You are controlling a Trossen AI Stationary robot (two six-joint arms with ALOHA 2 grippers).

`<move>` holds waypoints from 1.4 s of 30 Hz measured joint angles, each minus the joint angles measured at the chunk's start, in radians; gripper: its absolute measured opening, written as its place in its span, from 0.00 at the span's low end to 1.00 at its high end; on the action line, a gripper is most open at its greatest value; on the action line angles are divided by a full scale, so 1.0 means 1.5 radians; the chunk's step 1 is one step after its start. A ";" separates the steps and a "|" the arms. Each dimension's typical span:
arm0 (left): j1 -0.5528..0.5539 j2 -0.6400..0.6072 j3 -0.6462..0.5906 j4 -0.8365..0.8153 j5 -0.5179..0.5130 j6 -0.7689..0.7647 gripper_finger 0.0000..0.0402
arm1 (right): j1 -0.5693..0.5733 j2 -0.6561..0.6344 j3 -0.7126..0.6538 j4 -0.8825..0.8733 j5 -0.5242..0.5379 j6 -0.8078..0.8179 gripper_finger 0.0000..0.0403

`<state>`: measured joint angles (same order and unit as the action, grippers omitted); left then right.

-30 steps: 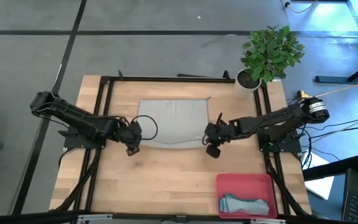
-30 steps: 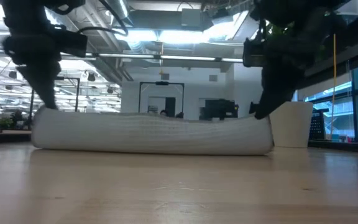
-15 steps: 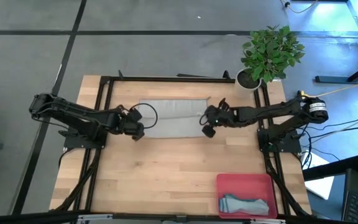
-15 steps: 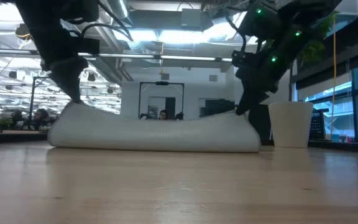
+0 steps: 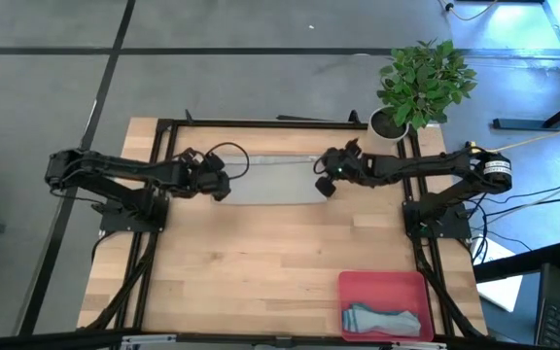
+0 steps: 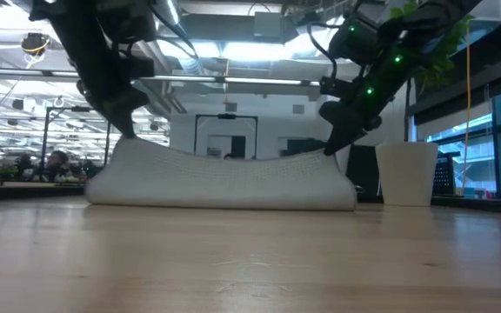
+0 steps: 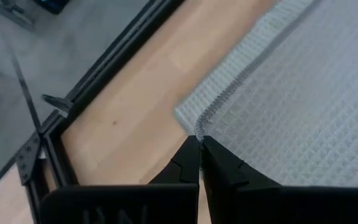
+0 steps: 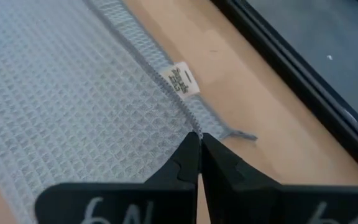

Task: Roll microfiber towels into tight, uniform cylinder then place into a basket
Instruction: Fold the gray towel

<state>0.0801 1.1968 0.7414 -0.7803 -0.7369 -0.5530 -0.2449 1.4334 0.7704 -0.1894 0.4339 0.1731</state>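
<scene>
From above, my left claw [image 5: 219, 187] and my right claw [image 5: 325, 183] sit at the two ends of the pale grey towel [image 5: 270, 179], which lies folded into a narrow band near the far side of the wooden surface [image 5: 261, 262], not far from a potted plant [image 5: 421, 83] at the corner. The pink basket [image 5: 382, 288] sits at the near right edge, well apart from me, with one teal towel [image 5: 385, 319] bundled inside it, so I judge one towel done and this one only begun. Level with the surface, the grey towel shows as a low, thick fold, its two ends lifted by my claws and its middle sagging between them. Past my left wrist, my fingers [image 7: 188, 163] are pressed together on the towel's hemmed corner [image 7: 194, 127], pinching it at the very tip. Past my right wrist, my fingers [image 8: 188, 158] are likewise clamped on the hemmed edge, just beside the white tag [image 8: 179, 79]. What remains, as I judge it, is to roll this fold over into a tight cylinder and carry it to the basket beside the first towel.
</scene>
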 joint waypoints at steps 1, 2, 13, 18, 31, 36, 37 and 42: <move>0.008 0.000 0.000 0.002 -0.004 0.003 0.00 | -0.005 0.000 0.000 0.000 0.006 0.000 0.02; 0.017 0.000 0.000 0.006 -0.005 0.008 0.00 | -0.009 0.000 0.000 0.000 0.012 0.000 0.02; 0.112 0.023 0.000 0.086 -0.007 0.086 0.00 | -0.049 0.000 0.000 0.010 0.019 -0.014 0.02; 0.146 0.067 0.000 0.101 -0.003 0.114 0.00 | -0.057 0.000 0.000 0.010 0.018 -0.016 0.02; 0.179 0.094 0.000 0.113 0.008 0.115 0.00 | -0.067 0.046 0.000 0.066 0.029 -0.047 0.02; 0.194 0.094 0.000 0.134 0.019 0.136 0.00 | -0.067 0.046 0.000 0.077 0.045 -0.050 0.02; 0.196 0.094 0.000 0.150 0.019 0.139 0.00 | -0.067 0.046 0.000 0.078 0.046 -0.050 0.02; 0.206 0.094 0.000 0.195 0.053 0.182 0.03 | -0.067 0.046 0.000 0.079 0.047 -0.049 0.07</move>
<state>0.3885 1.3373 0.7414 -0.4872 -0.6581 -0.2802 -0.3453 1.5024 0.7708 -0.0708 0.5037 0.0994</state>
